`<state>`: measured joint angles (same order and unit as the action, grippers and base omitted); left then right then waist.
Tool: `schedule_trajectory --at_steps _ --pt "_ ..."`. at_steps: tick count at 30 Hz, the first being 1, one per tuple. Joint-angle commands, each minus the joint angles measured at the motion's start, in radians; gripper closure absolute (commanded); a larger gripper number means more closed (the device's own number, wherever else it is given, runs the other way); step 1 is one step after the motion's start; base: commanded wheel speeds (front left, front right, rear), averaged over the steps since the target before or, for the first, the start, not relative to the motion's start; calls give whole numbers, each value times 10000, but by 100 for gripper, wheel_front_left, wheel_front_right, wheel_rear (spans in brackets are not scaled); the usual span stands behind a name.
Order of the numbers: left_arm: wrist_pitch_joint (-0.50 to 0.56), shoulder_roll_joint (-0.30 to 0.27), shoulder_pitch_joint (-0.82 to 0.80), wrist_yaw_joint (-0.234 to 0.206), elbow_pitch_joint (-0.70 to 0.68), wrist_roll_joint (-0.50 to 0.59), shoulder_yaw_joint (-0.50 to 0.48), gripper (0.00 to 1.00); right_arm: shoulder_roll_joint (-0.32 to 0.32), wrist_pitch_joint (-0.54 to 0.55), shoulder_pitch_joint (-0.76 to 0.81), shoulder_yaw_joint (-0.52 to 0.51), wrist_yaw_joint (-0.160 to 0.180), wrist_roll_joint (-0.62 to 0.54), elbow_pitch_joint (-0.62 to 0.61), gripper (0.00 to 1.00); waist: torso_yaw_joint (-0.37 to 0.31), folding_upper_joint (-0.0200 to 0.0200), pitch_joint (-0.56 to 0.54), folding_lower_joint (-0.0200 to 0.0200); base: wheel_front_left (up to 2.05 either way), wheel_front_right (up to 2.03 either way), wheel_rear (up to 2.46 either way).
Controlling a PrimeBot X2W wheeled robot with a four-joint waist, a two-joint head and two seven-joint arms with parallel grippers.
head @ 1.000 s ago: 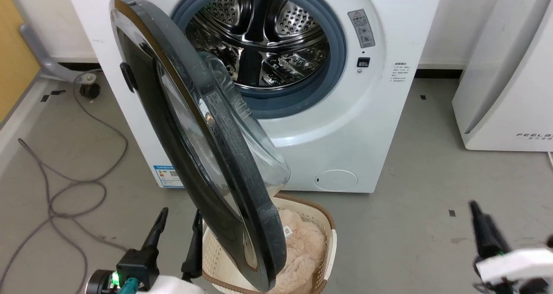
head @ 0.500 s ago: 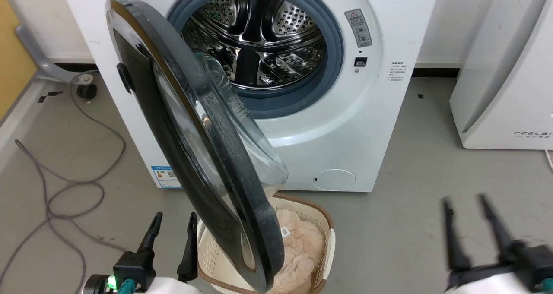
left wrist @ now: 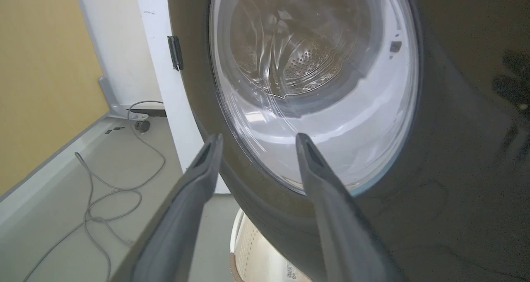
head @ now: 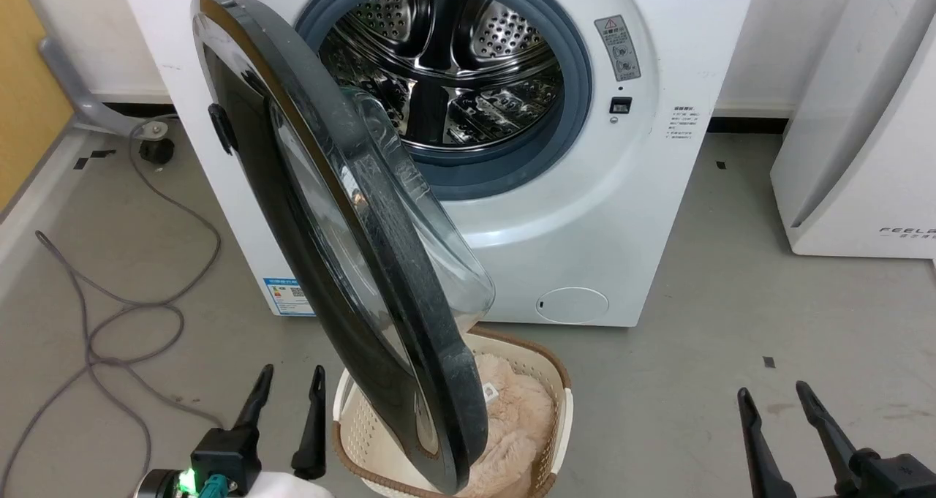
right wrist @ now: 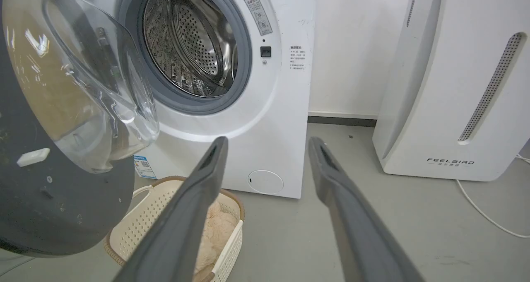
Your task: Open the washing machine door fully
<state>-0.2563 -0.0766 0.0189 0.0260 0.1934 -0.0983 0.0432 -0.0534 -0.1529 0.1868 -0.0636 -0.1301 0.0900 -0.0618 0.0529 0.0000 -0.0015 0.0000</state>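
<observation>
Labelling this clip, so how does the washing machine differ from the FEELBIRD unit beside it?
The washing machine shows a steel drum inside, its door swung out; the FEELBIRD unit has a closed front with a perforated slot. The machine bears a blue label; the unit, grey lettering. Both are white.

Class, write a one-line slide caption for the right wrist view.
Open right hand faces the washing machine, its door swung out above a basket.

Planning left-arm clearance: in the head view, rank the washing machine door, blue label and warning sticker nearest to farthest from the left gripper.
1. The washing machine door, beside the left gripper, on its right.
2. The blue label, farther ahead, low down.
3. The warning sticker, farthest, up right of the drum.
</observation>
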Motion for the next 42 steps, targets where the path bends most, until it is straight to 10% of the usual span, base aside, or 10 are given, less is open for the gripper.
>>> schedule_trajectory --at_steps 1,12,27,42 --pt "-55 -51 -108 -26 15 59 2 100 31 -66 100 -11 -6 53 12 0 -5 0 3 0 0 0 0" --pt "-55 -28 -223 -39 -555 -116 10 100 31 -120 -7 -26 -6 223 27 0 54 0 6 0 0 0 0" --pt "-55 85 -1360 22 -5792 41 223 100 31 -229 -64 -46 -6 426 80 0 -10 0 38 0 0 0 0" --pt "1347 232 -1202 802 -6129 -805 4990 100 32 -297 59 -84 -6 585 311 0 -148 0 -37 0 0 0 0"
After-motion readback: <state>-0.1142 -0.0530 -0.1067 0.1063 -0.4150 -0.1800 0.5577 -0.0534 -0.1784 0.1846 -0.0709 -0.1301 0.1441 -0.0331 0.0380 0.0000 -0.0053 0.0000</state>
